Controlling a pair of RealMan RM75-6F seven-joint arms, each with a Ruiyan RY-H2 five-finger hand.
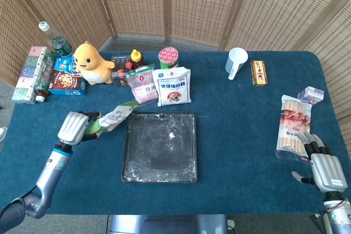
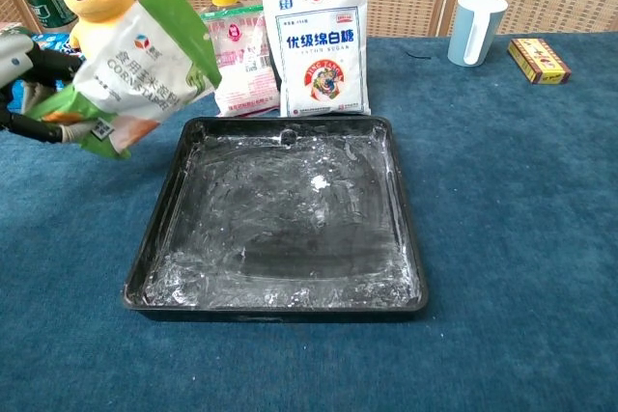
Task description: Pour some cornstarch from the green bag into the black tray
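Note:
My left hand [image 1: 74, 127] [image 2: 17, 65] holds the green-and-white cornstarch bag [image 1: 112, 117] [image 2: 140, 69] by its lower end, left of the black tray [image 1: 159, 147] [image 2: 185, 156]. The bag is tilted with its top up and to the right, just off the tray's left rim. White powder streaks cover the tray's floor. My right hand [image 1: 327, 169] hovers at the table's front right corner, fingers apart, holding nothing; the chest view does not show it.
Behind the tray stand a white sugar bag [image 1: 174, 86] [image 2: 320, 47], a pink packet [image 1: 142, 84], a yellow plush toy [image 1: 91, 63], bottles and boxes. A white cup [image 1: 236, 62] and a small box [image 1: 259, 73] sit far right; a skewer pack [image 1: 294, 126] lies near my right hand.

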